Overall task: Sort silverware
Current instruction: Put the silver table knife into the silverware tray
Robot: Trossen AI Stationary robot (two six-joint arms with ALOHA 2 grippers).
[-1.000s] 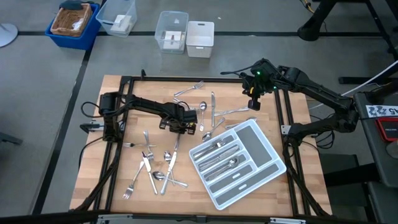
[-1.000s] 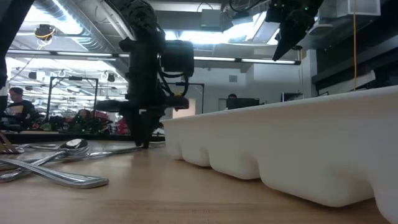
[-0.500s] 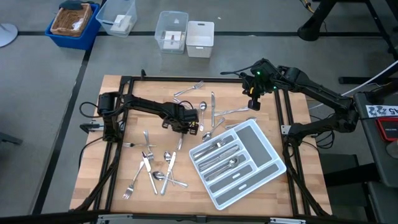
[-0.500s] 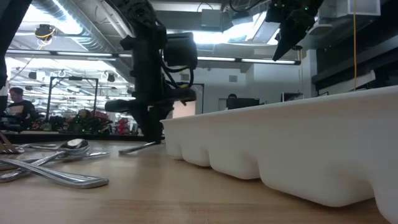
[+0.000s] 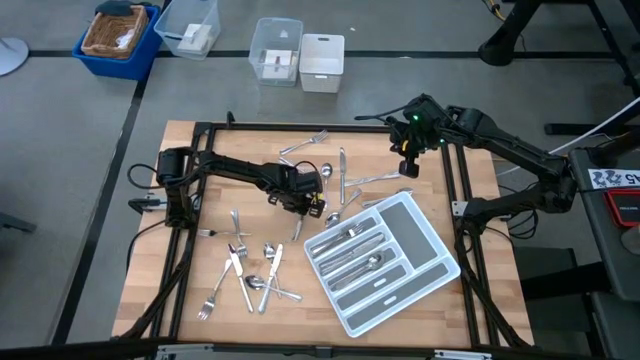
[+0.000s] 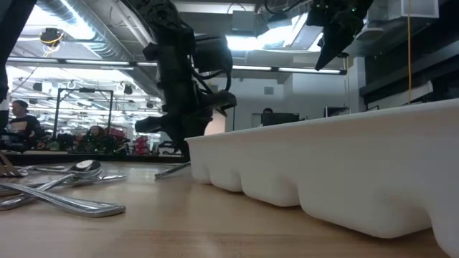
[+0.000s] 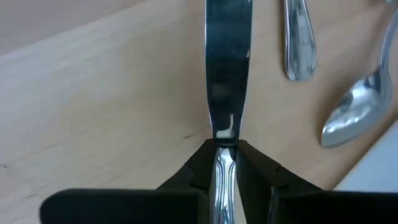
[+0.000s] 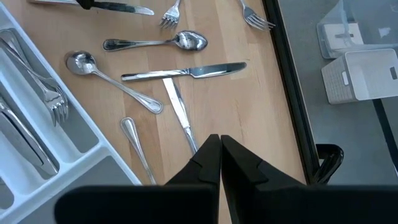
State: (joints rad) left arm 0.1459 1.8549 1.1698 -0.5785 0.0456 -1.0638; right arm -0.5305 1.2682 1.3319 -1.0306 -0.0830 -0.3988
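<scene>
Landmark: light grey compartmented tray [image 5: 425, 262], set at an angle on the wooden counter [image 5: 180, 270], toward the counter's right side.
Left gripper [image 5: 303, 203]: just beside the tray's upper-left corner, fingers [image 7: 194, 174] clamped on the handle of a table knife [image 7: 225, 74].
Held knife: blade tip pointing away from the gripper, angled down toward the counter; in the low view [image 6: 172, 170] close to the tray's wall [image 6: 330, 172]. Contact with the counter: cannot tell.
Right gripper [image 5: 408, 168]: above the tray's upper edge, raised clear of the counter, fingers [image 8: 208, 163] pressed together, nothing between them.
Tray contents: several pieces of silverware [image 5: 352, 245] lying lengthwise in the long compartments; largest compartment on the far right bare.
Loose group, left of tray: forks, knives and spoons [image 5: 245, 268] scattered and partly overlapping, well apart from the tray's left edge.
Loose group, above tray: knife, spoons and forks [image 8: 163, 59] between the tray's upper edge and the counter's far edge.
Open room: bare wood between the left scatter and the tray's left edge; bare strip along the counter's near edge below the tray.
Counter edges: black frame rails [image 5: 462, 180] running along both sides.
</scene>
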